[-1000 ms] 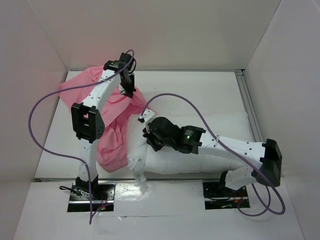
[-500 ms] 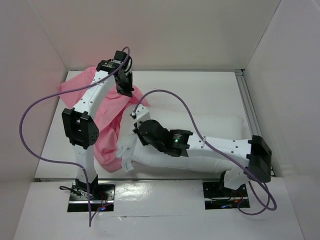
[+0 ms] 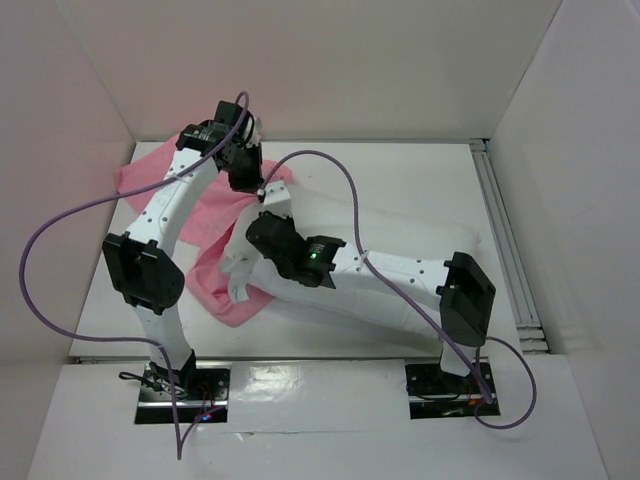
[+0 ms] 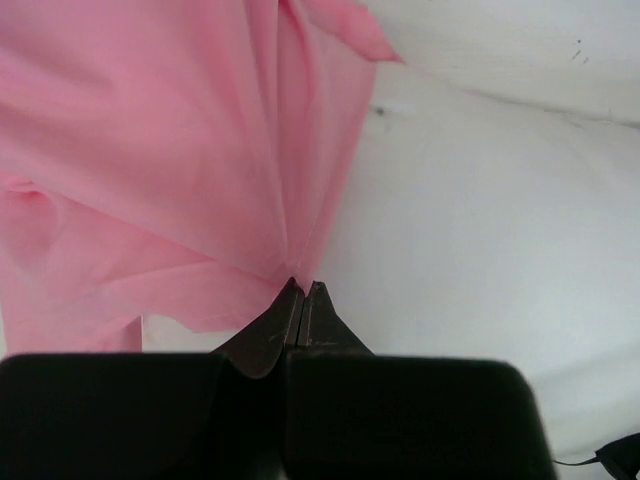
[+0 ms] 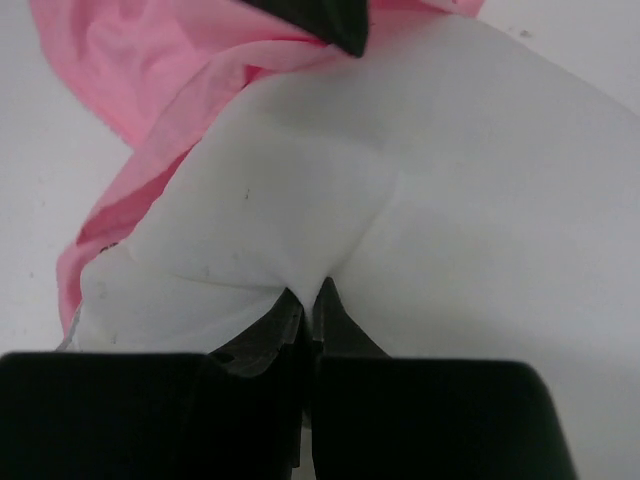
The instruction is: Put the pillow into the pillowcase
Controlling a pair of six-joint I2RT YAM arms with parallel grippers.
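Top external view shows the pillow (image 3: 405, 238) lying across the bench (image 3: 400, 175) from the right side towards the middle, largely beneath the right arm. Its left end meets the pillowcase (image 3: 205, 220), which sits in a crumpled pink heap on the left half of the bench. The right gripper (image 5: 310, 296) is at that left end of the pillow, its jaws closed on a pinch of white fabric that puckers into a crease just above the fingertips. In the right wrist view, pink cloth touches the pillow's end along its far and left edges. Whether that end lies inside the pillowcase's mouth or merely on top of the cloth is hard to tell, perhaps the latter. The left gripper (image 4: 302, 290) is at the far part of the pillowcase, jaws pressed together with a gathered fold of pink cloth caught at their tips and the fabric fanning away from them. The two grippers are near each other, the left one farther back on the bench.
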